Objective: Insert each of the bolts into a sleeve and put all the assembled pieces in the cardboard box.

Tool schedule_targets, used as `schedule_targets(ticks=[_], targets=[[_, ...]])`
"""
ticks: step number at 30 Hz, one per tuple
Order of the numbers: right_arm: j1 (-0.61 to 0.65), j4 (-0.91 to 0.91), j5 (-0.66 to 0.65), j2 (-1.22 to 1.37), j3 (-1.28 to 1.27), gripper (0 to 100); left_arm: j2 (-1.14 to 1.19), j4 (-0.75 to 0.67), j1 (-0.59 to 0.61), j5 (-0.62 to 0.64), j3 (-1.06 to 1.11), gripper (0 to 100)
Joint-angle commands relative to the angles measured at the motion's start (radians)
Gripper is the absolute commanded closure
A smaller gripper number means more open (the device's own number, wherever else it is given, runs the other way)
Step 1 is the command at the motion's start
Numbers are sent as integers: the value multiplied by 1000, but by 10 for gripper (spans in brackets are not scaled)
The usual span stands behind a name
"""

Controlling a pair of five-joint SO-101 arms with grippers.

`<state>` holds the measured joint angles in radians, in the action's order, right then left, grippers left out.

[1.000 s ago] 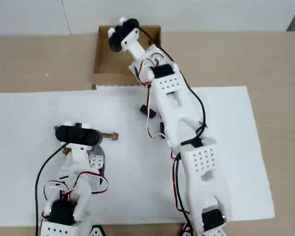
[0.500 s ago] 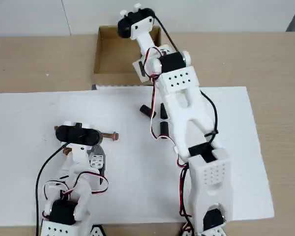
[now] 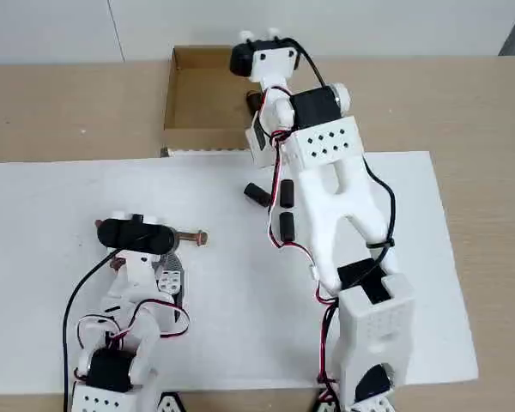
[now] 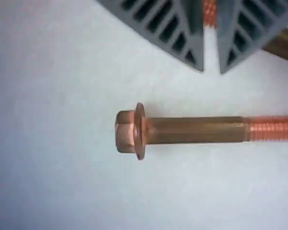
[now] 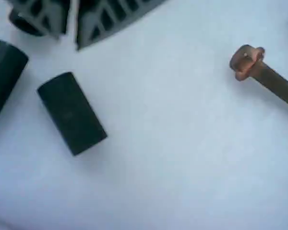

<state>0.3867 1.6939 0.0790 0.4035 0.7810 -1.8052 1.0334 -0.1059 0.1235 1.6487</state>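
High view places the shallow brown cardboard box (image 3: pixel 197 94) at 12 o'clock on the tan wooden table (image 3: pixel 51 103), just past the far edge of the white paper sheet (image 3: pixel 60 215). The right arm (image 3: pixel 326 180) stretches from 5 o'clock up to the box's 3 o'clock corner.

Three short black cylinders lie on the sheet beside that arm. The first black sleeve (image 3: pixel 257 194) lies tilted at 9 o'clock of the second black sleeve (image 3: pixel 286 195). The third black sleeve (image 3: pixel 287 226) sits at 6 o'clock of the second.

The left arm (image 3: pixel 129 292) stands at 7 o'clock. A long copper-coloured flanged bolt (image 3: pixel 191 237) lies flat on the sheet at 3 o'clock of its black wrist motor, with its head pointing to 3 o'clock.

In the left wrist view, the left gripper (image 4: pixel 211 67) hangs over the sheet. Its grey ribbed fingers (image 4: pixel 177 33) are drawn nearly together with a thin slit between them, clamped on nothing. A second copper-coloured bolt (image 4: pixel 283 45) shows behind the fingers and through the slit. The long flanged bolt lies near the fingertips, apart from them.

In the right wrist view, the right gripper (image 5: pixel 71 42) also has its fingers (image 5: pixel 115 14) close together around a narrow slit, holding nothing. One sleeve lies partly hidden behind a finger and two more lie just beside it. The flanged bolt's head rests well apart from them. The bolts and sleeves lie separate on the sheet.
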Motion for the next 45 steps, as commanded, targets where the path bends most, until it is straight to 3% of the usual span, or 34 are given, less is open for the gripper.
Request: schedule_targets(ticks=[1,14,19,25,45], targets=[[12,21,29,-76,32,995,-11,-18,3,-5,-7,995],[24,15,114,-157,-334,994,-11,-18,3,-5,-7,995],[28,-2,114,-130,-362,986,-11,-18,3,-5,-7,995],[25,-7,115,-51,-370,853,-11,-18,3,-5,-7,995],[22,-108,112,179,-370,854,-11,-18,3,-5,-7,995]])
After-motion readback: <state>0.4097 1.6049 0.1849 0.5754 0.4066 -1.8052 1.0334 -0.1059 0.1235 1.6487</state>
